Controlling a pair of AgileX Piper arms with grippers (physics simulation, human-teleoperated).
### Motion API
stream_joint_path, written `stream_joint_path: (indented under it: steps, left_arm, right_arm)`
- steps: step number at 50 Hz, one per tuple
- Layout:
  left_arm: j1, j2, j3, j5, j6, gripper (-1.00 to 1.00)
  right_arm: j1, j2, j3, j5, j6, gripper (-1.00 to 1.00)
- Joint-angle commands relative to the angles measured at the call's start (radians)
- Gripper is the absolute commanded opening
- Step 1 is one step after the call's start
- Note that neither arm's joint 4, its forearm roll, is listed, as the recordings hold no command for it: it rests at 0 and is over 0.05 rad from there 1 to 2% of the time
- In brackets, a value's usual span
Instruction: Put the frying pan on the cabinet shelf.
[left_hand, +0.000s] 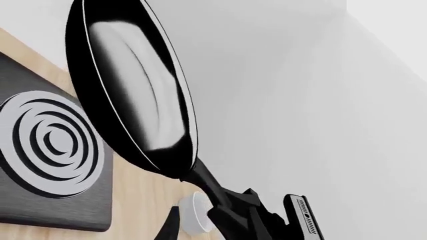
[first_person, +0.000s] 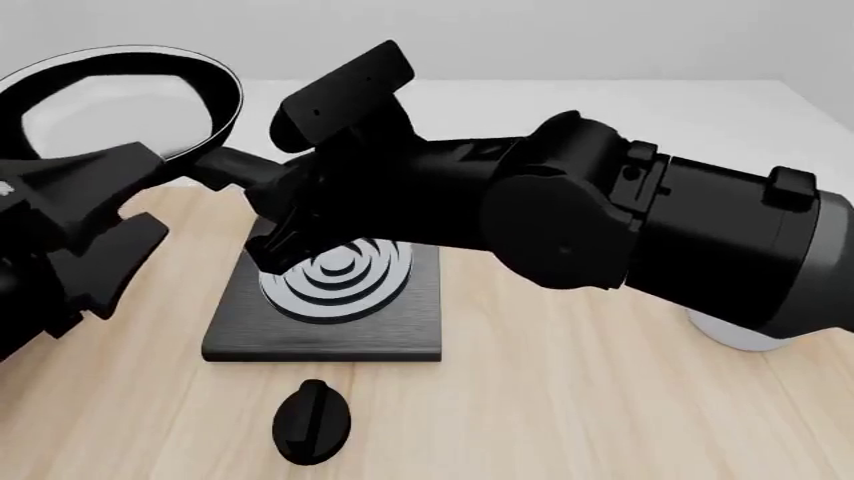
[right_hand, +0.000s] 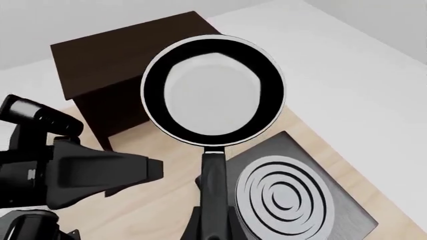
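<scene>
A: What has the pan, and how?

B: The right gripper (first_person: 271, 197) is clamped on the long thin handle of the round shallow black frying pan (right_hand: 212, 89); the pan hangs in the air, clear of the pale wooden table (first_person: 601, 400), out past the black square stove plate with grey rings (right_hand: 333, 200) and short of the large dark brown wooden cabinet (right_hand: 127, 65). The left gripper (first_person: 114, 215) holds nothing; its fingers stand apart just beside the handle.

A: How should the carry go?

B: I'd hold the pan level and lead with the bowl end, handle trailing; the grip is far out on the handle, so a slow swing should stop it drooping. The cabinet stands towards the table's far left corner; its boards are too dark to separate in the right wrist view, so I'd go in high and settle only once a flat board shows beneath.

A: Room?

B: Bare air around the pan's rim; the left gripper is the nearest obstacle, and backing it towards the near left edge would help. The small black knob (first_person: 314, 422) at the near edge and the white round bowl (first_person: 747, 335) on the right lie well apart from the path.
</scene>
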Motion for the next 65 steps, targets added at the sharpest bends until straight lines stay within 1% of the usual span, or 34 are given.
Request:
stream_joint_path:
  steps: [1,4,6,9,12,19,24,28,32,33,35,46,53,61,63,65]
  left_arm:
    - [0.004,0.052,0.000,-0.030,0.005,1.00]
    - [-0.006,0.086,-0.008,-0.044,0.025,1.00]
    - [-0.001,0.098,0.006,-0.069,-0.002,1.00]
    - [0.003,0.123,0.014,-0.093,-0.006,1.00]
    - [0.002,0.142,0.046,-0.138,-0.050,1.00]
    - [-0.008,0.169,0.043,-0.165,-0.062,1.00]
    - [-0.020,0.174,0.026,-0.158,-0.064,1.00]
    - [-0.054,0.167,0.019,-0.154,-0.073,1.00]
    - [-0.067,0.166,0.004,-0.143,-0.070,1.00]
    - [-0.065,0.167,0.000,-0.140,-0.067,1.00]
    - [-0.066,0.167,-0.004,-0.138,-0.069,1.00]
    - [-0.063,0.192,0.007,-0.170,-0.069,1.00]
    - [-0.045,0.209,-0.006,-0.175,-0.065,1.00]
    - [-0.046,0.228,-0.013,-0.182,-0.061,1.00]
    - [-0.044,0.234,-0.014,-0.190,-0.061,1.00]
    - [-0.040,0.246,-0.020,-0.189,-0.053,1.00]
  right_arm:
    - [0.001,-0.020,-0.024,-0.010,0.014,-1.00]
    - [-0.001,-0.021,-0.023,-0.012,0.014,-1.00]
    - [-0.001,-0.022,-0.024,-0.011,0.015,-1.00]
    - [0.001,-0.025,-0.024,-0.013,0.017,-1.00]
    - [0.009,-0.022,-0.025,-0.011,0.019,-1.00]
    - [0.018,-0.020,-0.022,-0.014,0.027,-1.00]
    - [0.021,-0.017,-0.013,-0.018,0.028,-1.00]
    - [0.024,-0.015,-0.012,-0.016,0.027,-1.00]
    - [0.030,-0.012,-0.012,-0.016,0.025,-1.00]
    - [0.018,-0.022,-0.004,-0.025,0.036,-1.00]
    - [0.026,-0.016,-0.014,-0.014,0.025,-1.00]
    - [0.041,-0.024,0.003,-0.030,0.036,-1.00]
    - [0.044,-0.030,0.008,-0.031,0.036,-1.00]
    - [0.040,-0.039,0.023,-0.040,0.040,-1.00]
    - [0.037,-0.043,0.029,-0.046,0.025,-1.00]
    - [0.042,-0.044,0.030,-0.042,0.034,-1.00]
